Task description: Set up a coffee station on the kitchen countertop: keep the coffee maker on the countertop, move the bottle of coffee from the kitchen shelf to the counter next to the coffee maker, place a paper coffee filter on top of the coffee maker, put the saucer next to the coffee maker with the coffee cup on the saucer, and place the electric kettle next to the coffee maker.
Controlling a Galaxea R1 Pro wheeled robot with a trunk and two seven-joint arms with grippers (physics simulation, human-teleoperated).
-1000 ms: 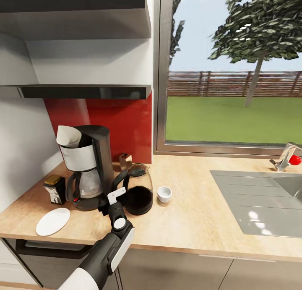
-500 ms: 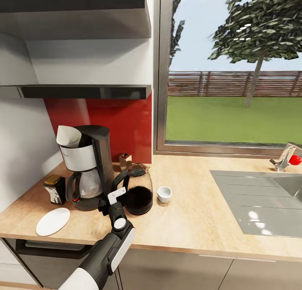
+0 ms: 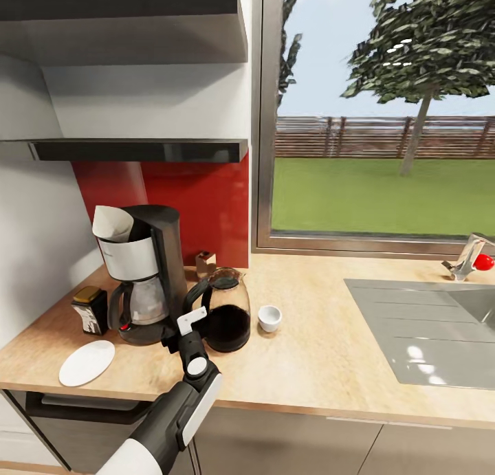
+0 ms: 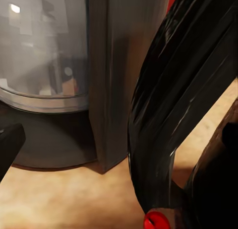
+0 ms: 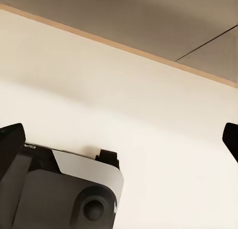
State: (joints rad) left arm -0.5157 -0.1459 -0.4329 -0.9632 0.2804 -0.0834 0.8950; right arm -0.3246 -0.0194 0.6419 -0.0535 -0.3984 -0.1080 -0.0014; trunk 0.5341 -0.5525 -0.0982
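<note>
Beside the black drip coffee maker point(image 3: 144, 275), my left gripper point(image 3: 180, 332) sits at the dark glass kettle's point(image 3: 225, 318) loop handle; grip unclear. Right gripper point(image 5: 119, 134) gapes wide.

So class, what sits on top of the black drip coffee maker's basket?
A white paper cone filter rests in the black drip coffee maker basket; the cone's lower tip is hidden inside.

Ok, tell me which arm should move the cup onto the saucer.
Left. Its end effector hovers by the electric kettle, between the coffee cup and the saucer. The right end effector, open, faces a plain pale surface instead.
</note>
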